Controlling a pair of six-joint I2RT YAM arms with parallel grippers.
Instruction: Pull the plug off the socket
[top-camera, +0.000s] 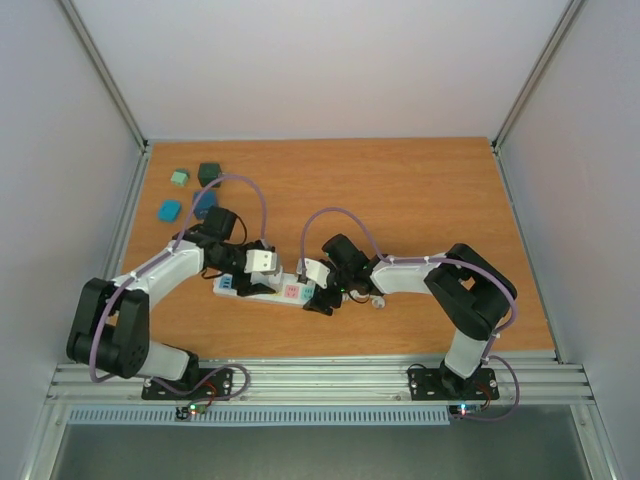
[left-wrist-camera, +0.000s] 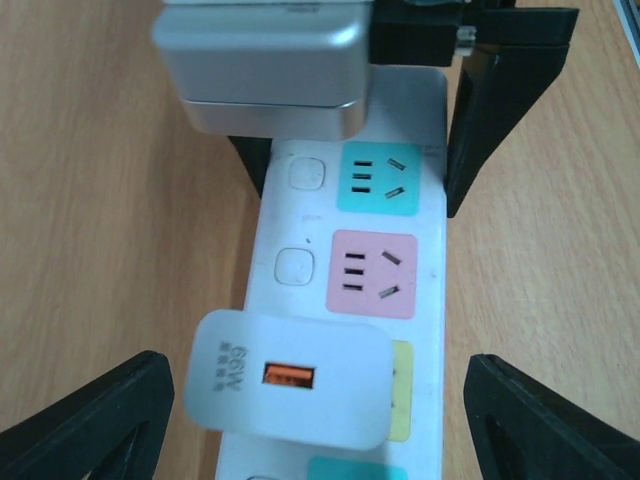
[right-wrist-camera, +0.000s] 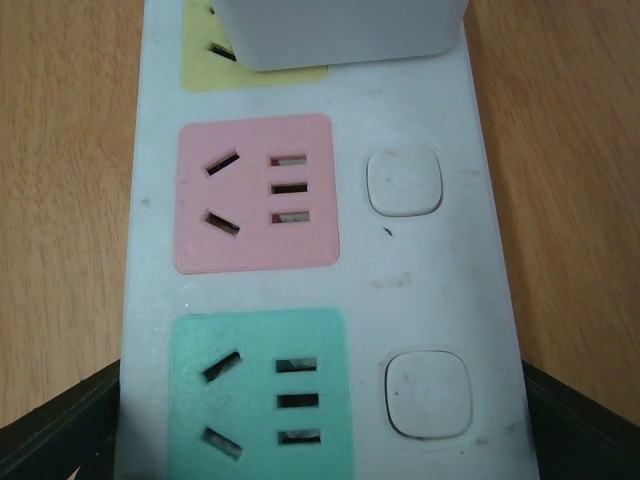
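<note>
Top view: the socket (top-camera: 285, 292) lies on the table (top-camera: 420, 190) between two arms. The left gripper (top-camera: 248, 283) is over its left part and the right gripper (top-camera: 322, 297) is at its right end. Four small blocks (top-camera: 208, 172) sit far left.

Left wrist: the left fingers (left-wrist-camera: 100, 420) are spread wide on either side of the one white plug (left-wrist-camera: 290, 392), clear of it. The plug sits in the yellow panel (left-wrist-camera: 402, 400); four panels show.

Right wrist: the right fingers (right-wrist-camera: 60, 430) press against both long sides of the socket, holding it. Three panels and two buttons (right-wrist-camera: 404, 181) show.

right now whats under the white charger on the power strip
The power strip's yellow outlet panel: its edge and some slots show past the white charger. The prongs and the rest of the panel are covered.
</note>
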